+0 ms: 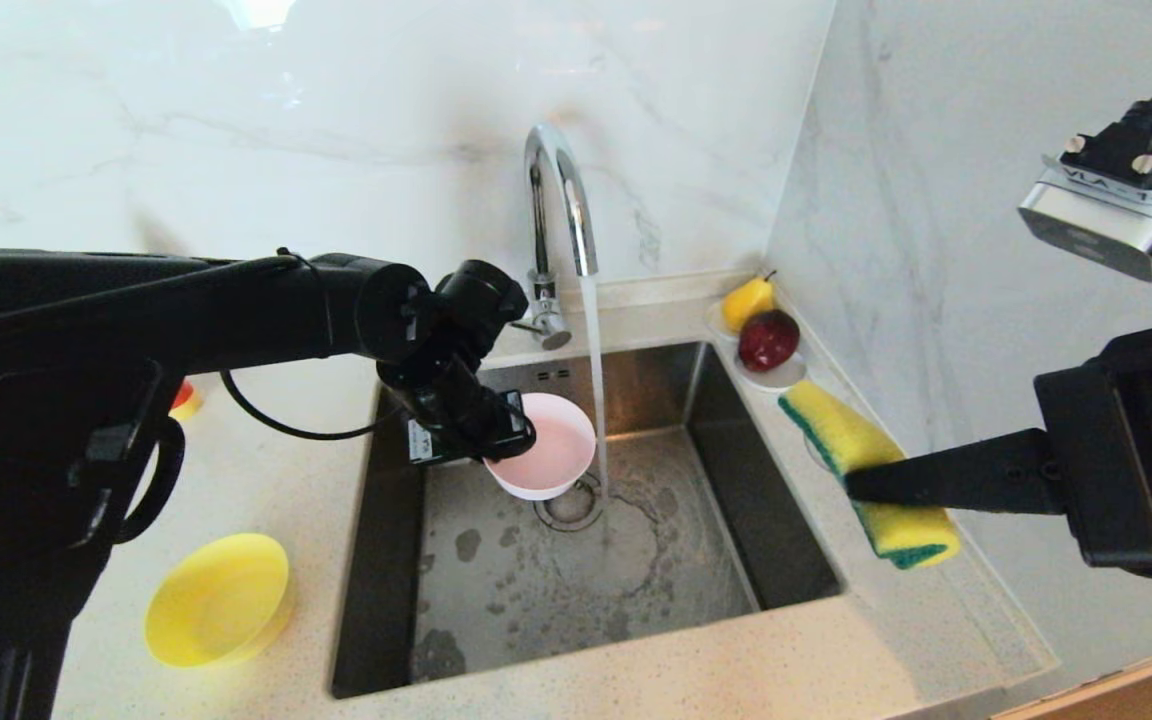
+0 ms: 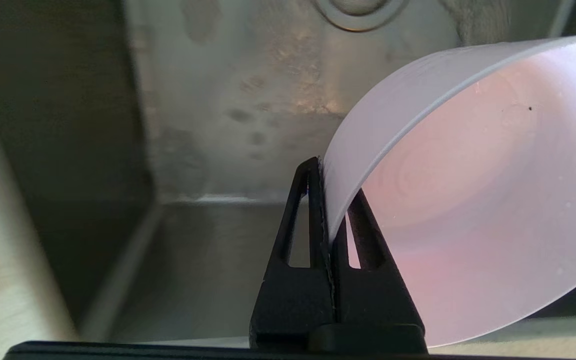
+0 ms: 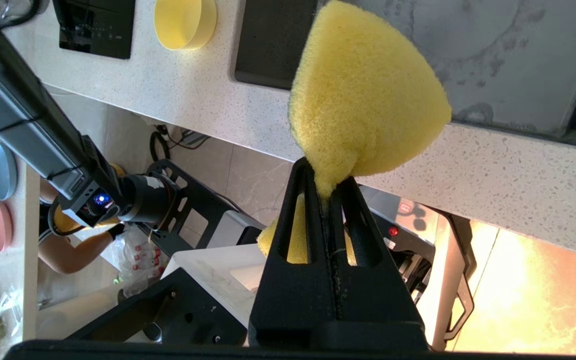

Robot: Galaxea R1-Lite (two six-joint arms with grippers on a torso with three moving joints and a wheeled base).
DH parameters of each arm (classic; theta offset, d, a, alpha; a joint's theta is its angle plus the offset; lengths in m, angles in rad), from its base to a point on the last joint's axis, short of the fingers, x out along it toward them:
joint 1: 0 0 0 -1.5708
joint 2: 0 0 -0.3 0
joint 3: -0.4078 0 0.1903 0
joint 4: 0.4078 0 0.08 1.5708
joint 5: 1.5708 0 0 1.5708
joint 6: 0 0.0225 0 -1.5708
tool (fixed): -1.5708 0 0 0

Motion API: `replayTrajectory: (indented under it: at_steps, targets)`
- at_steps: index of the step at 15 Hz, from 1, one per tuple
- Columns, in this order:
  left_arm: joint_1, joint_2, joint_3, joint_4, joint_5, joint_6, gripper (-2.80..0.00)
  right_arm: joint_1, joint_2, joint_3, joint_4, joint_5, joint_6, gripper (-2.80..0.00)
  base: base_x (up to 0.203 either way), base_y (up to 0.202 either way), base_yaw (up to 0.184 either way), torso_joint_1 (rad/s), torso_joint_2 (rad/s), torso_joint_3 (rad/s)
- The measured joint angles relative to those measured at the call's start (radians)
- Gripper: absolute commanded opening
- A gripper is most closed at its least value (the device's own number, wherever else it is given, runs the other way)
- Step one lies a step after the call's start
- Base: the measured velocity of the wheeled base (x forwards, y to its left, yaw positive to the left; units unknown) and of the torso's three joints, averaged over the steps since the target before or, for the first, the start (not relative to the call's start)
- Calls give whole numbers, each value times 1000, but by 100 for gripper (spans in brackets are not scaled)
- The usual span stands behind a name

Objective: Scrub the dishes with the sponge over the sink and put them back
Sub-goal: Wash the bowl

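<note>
My left gripper [image 1: 496,425] [image 2: 334,177] is shut on the rim of the pink bowl [image 1: 546,450] [image 2: 468,200]. It holds the bowl tilted over the sink [image 1: 536,580] [image 2: 228,100], just above the drain and right beside the water running from the tap [image 1: 561,190]. My right gripper [image 1: 861,485] [image 3: 325,175] is shut on the yellow sponge [image 1: 836,425] [image 3: 363,95], green side down. It hangs over the counter at the sink's right rim. A yellow bowl [image 1: 219,598] [image 3: 185,22] sits upright on the counter left of the sink.
A white saucer [image 1: 786,378] with a yellow pear [image 1: 746,300] and a red apple [image 1: 768,340] stands in the back right corner. Marble walls close in at the back and right. A black hob [image 3: 95,25] lies beyond the yellow bowl.
</note>
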Motion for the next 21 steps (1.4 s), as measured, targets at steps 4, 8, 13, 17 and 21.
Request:
replayTrajectory:
  at_steps: [4,8,13,17,21]
  targets:
    - [-25,42,-1,-68,-2,-34,-280,1,-1,0,-1,0,0,-280,0,0,0,0,0,0]
    - [-31,84,-1,-179,1,-76,-280,0,-10,0,-1,1,0,-280,0,0,0,0,0,0]
    - [-32,135,-1,-267,2,-103,-280,0,-16,1,-1,1,0,-280,0,0,0,0,0,0]
    - [-32,149,-1,-262,3,-108,-280,0,-18,2,-1,1,0,-280,0,0,0,0,0,0]
    - [-39,147,1,-226,2,-116,-280,0,-18,4,-1,1,0,-280,0,0,0,0,0,0]
